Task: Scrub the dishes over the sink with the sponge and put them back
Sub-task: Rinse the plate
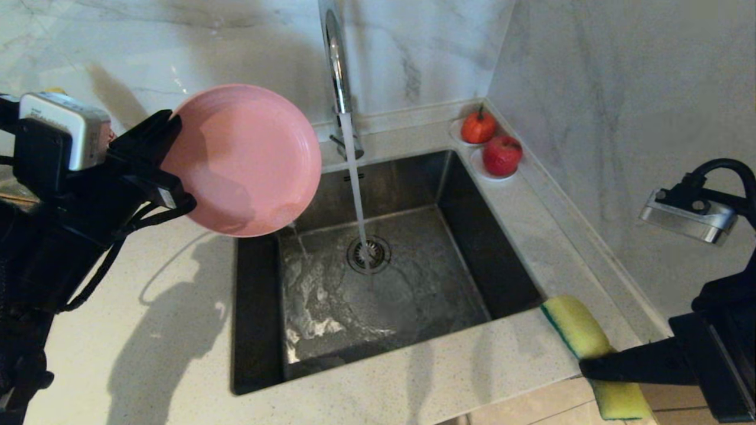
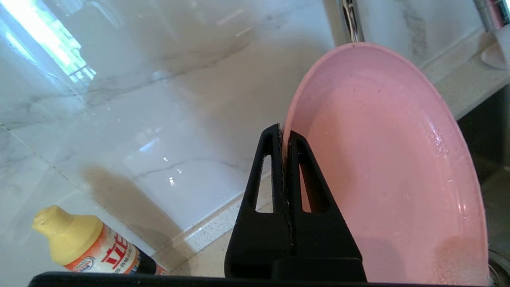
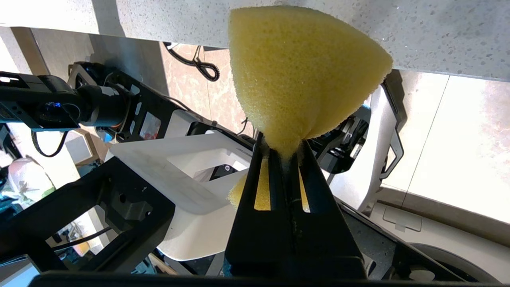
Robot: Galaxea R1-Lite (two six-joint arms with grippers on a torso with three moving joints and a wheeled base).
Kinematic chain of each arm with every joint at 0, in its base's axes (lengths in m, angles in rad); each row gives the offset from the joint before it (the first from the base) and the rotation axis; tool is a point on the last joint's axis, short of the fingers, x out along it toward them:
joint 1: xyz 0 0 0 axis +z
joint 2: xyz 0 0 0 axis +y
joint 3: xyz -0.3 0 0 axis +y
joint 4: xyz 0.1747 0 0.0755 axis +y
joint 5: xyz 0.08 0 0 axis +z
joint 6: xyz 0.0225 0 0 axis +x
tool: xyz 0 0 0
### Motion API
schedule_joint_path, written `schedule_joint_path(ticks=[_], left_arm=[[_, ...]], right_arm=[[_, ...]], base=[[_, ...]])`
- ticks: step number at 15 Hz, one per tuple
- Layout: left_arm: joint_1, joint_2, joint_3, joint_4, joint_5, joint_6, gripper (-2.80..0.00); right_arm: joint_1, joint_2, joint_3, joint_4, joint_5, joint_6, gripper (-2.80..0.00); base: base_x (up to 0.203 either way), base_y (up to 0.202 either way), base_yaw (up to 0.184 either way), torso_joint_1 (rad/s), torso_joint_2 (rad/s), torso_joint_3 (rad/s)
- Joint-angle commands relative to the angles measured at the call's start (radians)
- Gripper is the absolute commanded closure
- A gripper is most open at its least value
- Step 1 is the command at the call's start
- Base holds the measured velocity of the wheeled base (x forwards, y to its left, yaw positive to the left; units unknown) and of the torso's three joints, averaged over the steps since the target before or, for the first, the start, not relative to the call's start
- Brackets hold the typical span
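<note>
My left gripper [image 1: 168, 156] is shut on the rim of the pink plate [image 1: 248, 159], holding it tilted on edge above the counter at the sink's back left corner. The left wrist view shows the plate [image 2: 390, 167] pinched between the black fingers [image 2: 297, 175], its inside wet. Water runs from the chrome tap [image 1: 338, 65] into the steel sink [image 1: 260, 330], onto the drain [image 1: 368, 254]. My right gripper [image 1: 590, 366] is shut on the yellow sponge [image 1: 582, 333] past the counter's front right edge. Its foam [image 3: 299, 71] bulges beyond the fingertips. The teal bowl is out of view.
Two red fruits [image 1: 478, 127] [image 1: 502, 154] sit on small white saucers at the sink's back right corner. A detergent bottle with a yellow cap [image 2: 83, 247] stands by the wall on the left. Marble walls close in behind and to the right.
</note>
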Motion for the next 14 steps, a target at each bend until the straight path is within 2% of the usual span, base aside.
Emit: schedule_joint_path(ticks=[1,4,5,6,7,8,11,12,14], left_arm=[[0.001,-0.03,0.018,-0.008,0.0,0.005,0.0],[0.007,-0.02,0.033,0.031,0.013,-0.001,0.0],[0.019,-0.008,0.03,0.092,0.034,-0.015,0.0],[0.032,0.001,0.02,0.158,0.057,-0.06,0.0],[0.04,0.003,-0.002,0.231,0.068,-0.147,0.0],[0.052,-0.001,-0.055,0.37,0.074,-0.278,0.0],[0.128,-0.059,-0.265,0.89,0.068,-0.66,0.0],[0.158,-0.102,-0.304,0.977,0.059,-0.739,0.0],[0.214,-0.167,-0.333,1.118,0.049,-0.781,0.0]], right_arm=[[-0.001,-0.001,0.008,0.003,0.004,0.003,0.0],[-0.002,-0.014,0.036,0.002,0.0,0.003,0.0],[-0.003,-0.02,0.044,0.002,-0.001,0.003,0.0],[-0.003,-0.026,0.05,0.002,0.001,0.003,0.0],[-0.002,-0.035,0.056,0.002,0.001,0.002,0.0],[-0.003,-0.042,0.056,0.002,0.001,0.001,0.0],[-0.003,-0.043,0.056,0.002,-0.002,0.0,0.0],[-0.003,-0.047,0.059,0.002,-0.002,0.0,0.0],[-0.004,-0.048,0.063,0.002,-0.002,0.0,0.0]], base=[[0.0,0.0,0.0,0.0,0.0,0.0],[0.0,0.0,0.0,0.0,0.0,0.0],[0.0,0.0,0.0,0.0,0.0,0.0],[0.0,0.0,0.0,0.0,0.0,0.0],[0.0,0.0,0.0,0.0,0.0,0.0],[0.0,0.0,0.0,0.0,0.0,0.0],[0.0,0.0,0.0,0.0,0.0,0.0],[0.0,0.0,0.0,0.0,0.0,0.0],[0.0,0.0,0.0,0.0,0.0,0.0]])
